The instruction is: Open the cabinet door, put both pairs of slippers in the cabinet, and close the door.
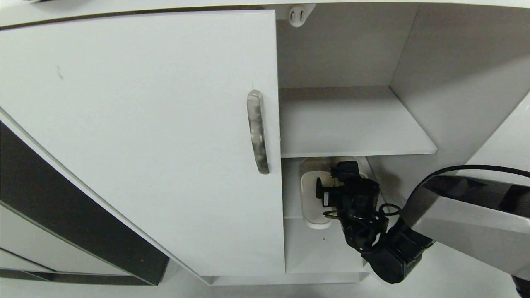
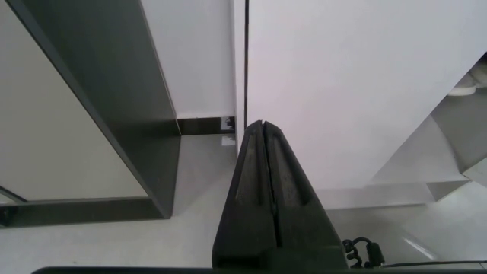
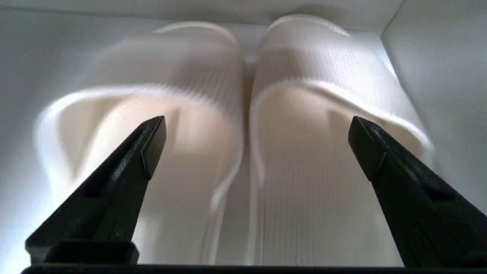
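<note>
Cabinet (image 1: 455, 82) was seen with its right half open. The left half was covered by a white door (image 1: 136, 136) with a metal handle (image 1: 258, 131) at its inner edge.

A bare shelf (image 1: 352, 124) was noted in the open half, with a lower compartment beneath it.

One pair of pale slippers (image 1: 311, 198) was seen on the floor of that lower compartment, under the shelf and just beside the door's edge. In the right wrist view the slippers (image 3: 190, 99) were seen lying side by side, inner edges touching.

Right end effector (image 1: 331, 179) was placed inside the lower compartment, over the slippers. Its fingers (image 3: 141, 156) were spread wide apart, with nothing clamped and the pair seen between them.

Left end effector (image 2: 262, 156) was seen with its fingers pressed together and nothing held, pointed at a white panel (image 2: 342, 76).
</note>
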